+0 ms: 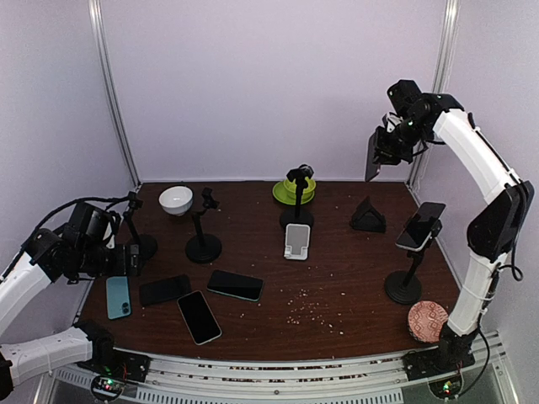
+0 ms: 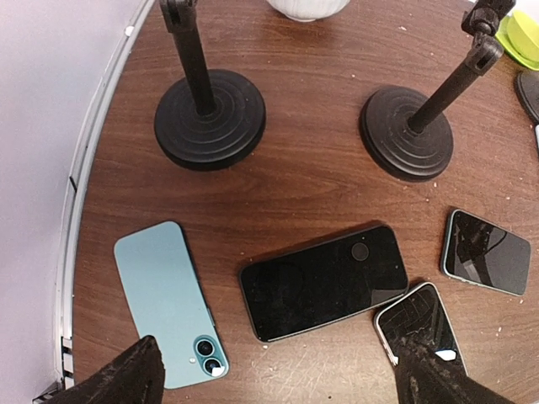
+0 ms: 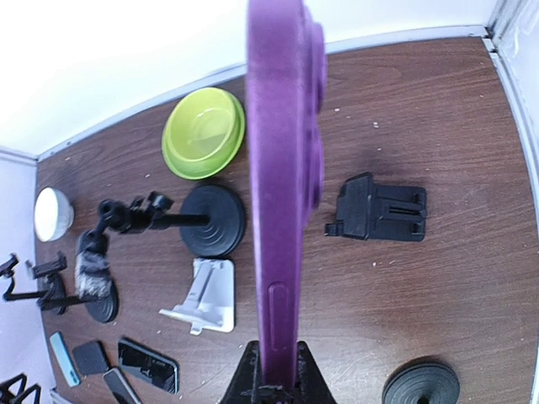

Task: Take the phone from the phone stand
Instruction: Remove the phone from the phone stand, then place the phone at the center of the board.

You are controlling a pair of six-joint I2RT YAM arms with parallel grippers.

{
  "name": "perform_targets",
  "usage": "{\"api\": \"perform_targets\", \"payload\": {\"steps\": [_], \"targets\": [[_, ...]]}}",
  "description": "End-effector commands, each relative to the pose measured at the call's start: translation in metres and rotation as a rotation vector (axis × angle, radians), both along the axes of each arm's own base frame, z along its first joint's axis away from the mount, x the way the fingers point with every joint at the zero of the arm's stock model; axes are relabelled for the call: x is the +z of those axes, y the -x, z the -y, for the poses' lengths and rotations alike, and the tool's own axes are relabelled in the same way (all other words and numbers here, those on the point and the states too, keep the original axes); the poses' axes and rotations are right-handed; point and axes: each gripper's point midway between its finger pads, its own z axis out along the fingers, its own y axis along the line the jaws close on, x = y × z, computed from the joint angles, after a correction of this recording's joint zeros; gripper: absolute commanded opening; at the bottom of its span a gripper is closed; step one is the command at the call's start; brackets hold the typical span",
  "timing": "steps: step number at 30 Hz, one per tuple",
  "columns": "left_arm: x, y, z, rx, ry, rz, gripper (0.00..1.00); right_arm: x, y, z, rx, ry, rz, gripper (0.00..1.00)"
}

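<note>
Pinched tight on the slim purple phone [image 3: 282, 168], the right gripper [image 3: 276, 374] holds it on edge, high above the far right of the dark wooden table [image 1: 337, 278], so the lift-off looks done. Next it needs lowering into the black phone stand at the back right and releasing. The left gripper [image 2: 285, 366] gapes wide and empty over the flat phones [image 2: 324, 282] at near left.

No writing, brand mark, number or sign can be read in any view. The purple phone [image 3: 282, 168] shows its edge and a back with raised camera bumps. The teal phone [image 2: 168, 299], near the worktop's [image 2: 320, 181] left edge, shows a plain back with its camera lenses. The black phone [image 2: 324, 282] just beside it bears a small round mark too faint to make out.
</note>
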Motion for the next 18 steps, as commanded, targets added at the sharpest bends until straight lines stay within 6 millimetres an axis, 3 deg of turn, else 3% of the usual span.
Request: {"api": "perform_targets", "payload": {"steps": [1,11,18], "targets": [[0.011,-0.004,-0.004,0.033,0.005,0.034,0.98,0.019,0.019,-0.013,0.103,-0.077,0.021,0.00],[0.009,-0.003,-0.003,0.029,0.005,0.025,0.98,0.024,0.086,-0.027,0.271,-0.178,0.031,0.00],[0.008,-0.003,-0.004,0.036,-0.004,0.011,0.98,-0.001,0.134,-0.031,0.361,-0.229,0.014,0.00]]}}
